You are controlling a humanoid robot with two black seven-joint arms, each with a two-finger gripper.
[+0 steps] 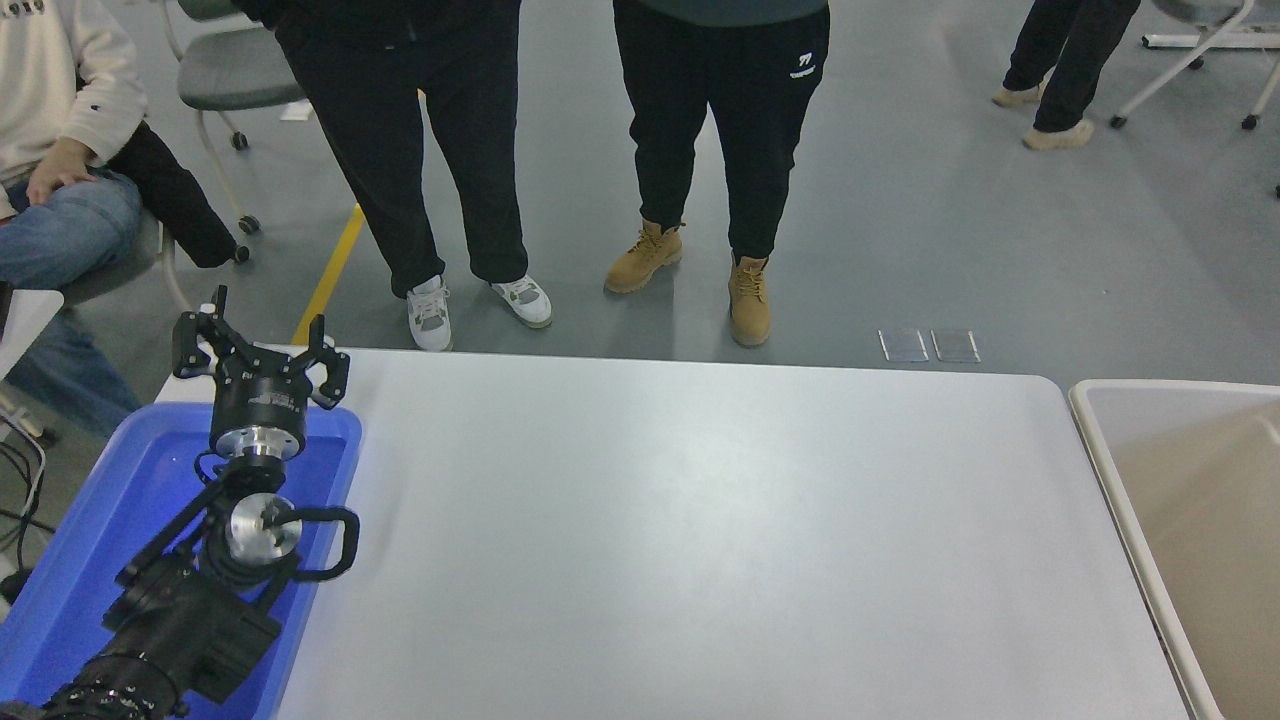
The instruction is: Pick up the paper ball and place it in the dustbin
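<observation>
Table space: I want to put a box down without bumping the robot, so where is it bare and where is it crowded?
The white table is bare from the blue tray at its left end across to the dustbin beside its right edge. The crowded part is the left end, where the parked left gripper and its arm sit over the tray.

The dustbin (pixel 1100 440) runs off the right edge (only its near-table corner shows); beyond the table (pixel 700 520), people are cropped at the waist.
</observation>
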